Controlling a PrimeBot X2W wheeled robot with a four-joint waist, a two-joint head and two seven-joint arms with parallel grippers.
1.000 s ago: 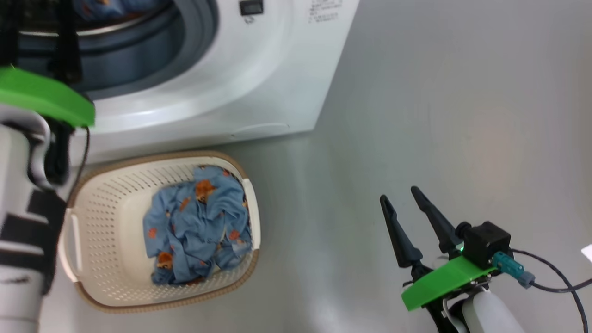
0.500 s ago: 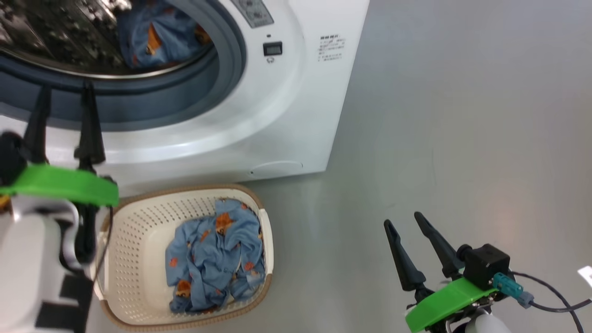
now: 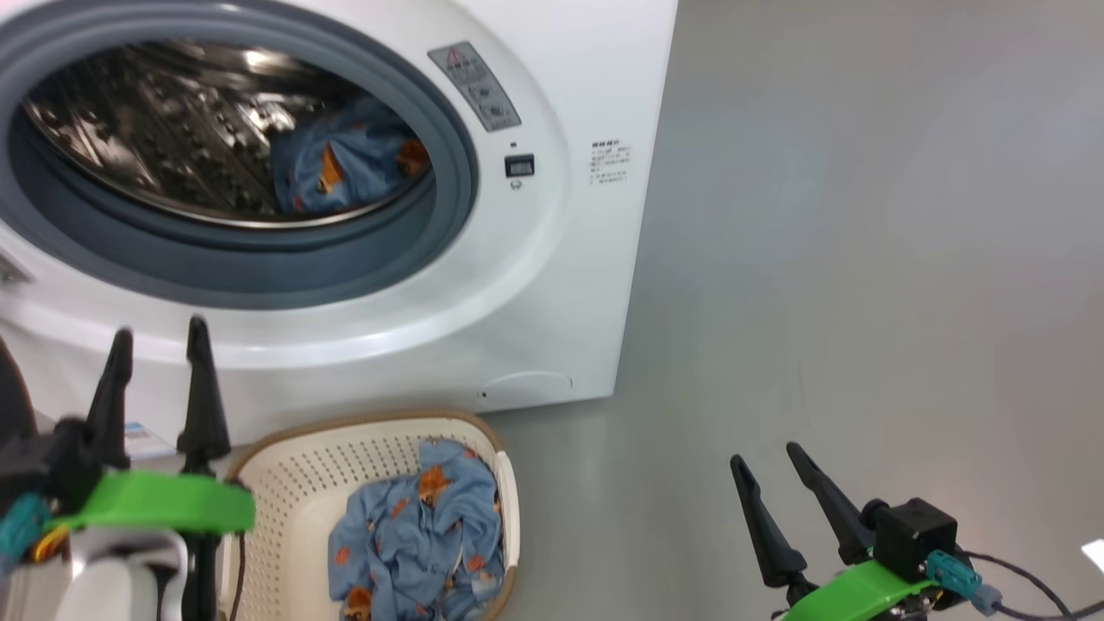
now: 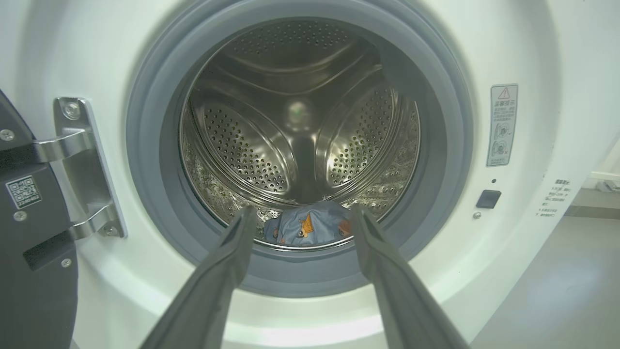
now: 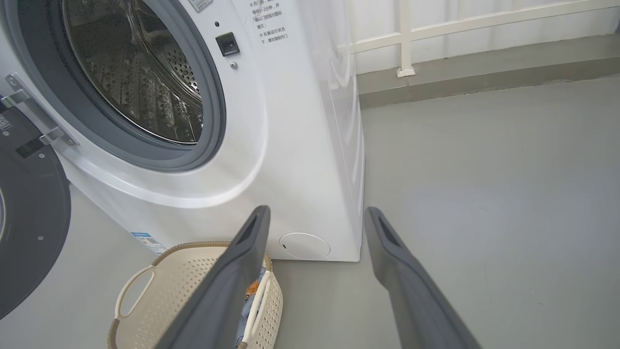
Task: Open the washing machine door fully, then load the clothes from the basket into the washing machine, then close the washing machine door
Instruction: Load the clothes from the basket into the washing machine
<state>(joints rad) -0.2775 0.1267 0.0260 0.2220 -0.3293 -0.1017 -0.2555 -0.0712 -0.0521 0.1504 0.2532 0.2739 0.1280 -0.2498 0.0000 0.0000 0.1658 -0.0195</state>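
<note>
The white washing machine (image 3: 552, 285) stands with its steel drum (image 4: 300, 131) exposed. Its black-rimmed door (image 5: 26, 218) is swung open to the left on its hinge (image 4: 80, 165). One piece of the light blue clothes (image 3: 345, 168) lies at the drum's front lip (image 4: 310, 225). More of the clothes (image 3: 423, 539) sit in the cream basket (image 3: 293, 483) on the floor below the machine. My left gripper (image 3: 159, 332) is open and empty in front of the machine, facing the opening. My right gripper (image 3: 766, 455) is open and empty over the floor to the right of the basket (image 5: 184, 286).
Grey floor (image 3: 862, 259) stretches to the right of the machine. A round filter cap (image 5: 305, 245) sits low on the machine's front. A white railing (image 5: 402, 39) and a low kerb run along the far wall. The open door (image 4: 29, 252) stands at my left gripper's left.
The head view has tilted up, showing more of the drum. My left gripper has drawn back from the drum opening and risen a little, still open. The right gripper has risen a little.
</note>
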